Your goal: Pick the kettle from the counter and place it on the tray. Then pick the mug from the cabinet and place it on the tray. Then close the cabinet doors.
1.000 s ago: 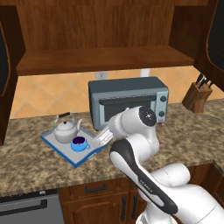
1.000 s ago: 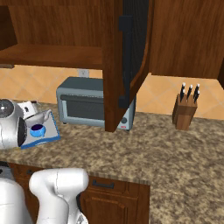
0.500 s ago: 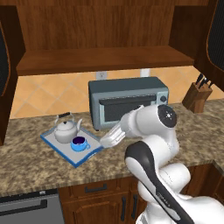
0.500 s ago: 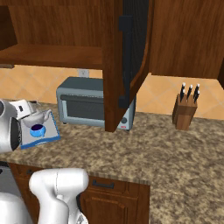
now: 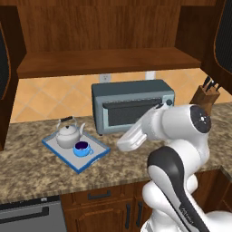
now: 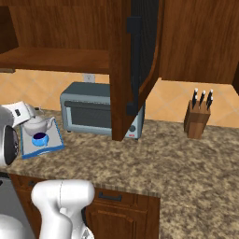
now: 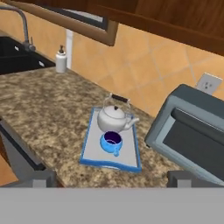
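Note:
The white-grey kettle (image 5: 68, 135) (image 6: 38, 125) (image 7: 114, 118) and the blue mug (image 5: 83, 148) (image 6: 40, 138) (image 7: 111, 142) stand side by side on the blue-rimmed tray (image 5: 93, 160) (image 6: 52, 147) (image 7: 109, 165) on the granite counter (image 5: 31, 172). My gripper (image 5: 121, 145) (image 7: 113, 180) hangs to the right of the tray, above the counter, open with nothing between its fingertips (image 7: 41, 178). The cabinet shelf (image 5: 108, 61) is bare. Both cabinet doors (image 5: 224, 41) (image 6: 135, 65) stand open.
A grey toaster oven (image 5: 131, 106) (image 6: 93, 112) (image 7: 192, 135) sits right of the tray against the wall. A knife block (image 5: 205, 95) (image 6: 197, 119) stands farther right. A sink with a faucet (image 7: 24, 26) and a soap bottle (image 7: 61, 60) lie beyond the tray's left.
The arm has drawn the open hand to the right, away from the tray. Kettle and mug have stayed put on the tray.

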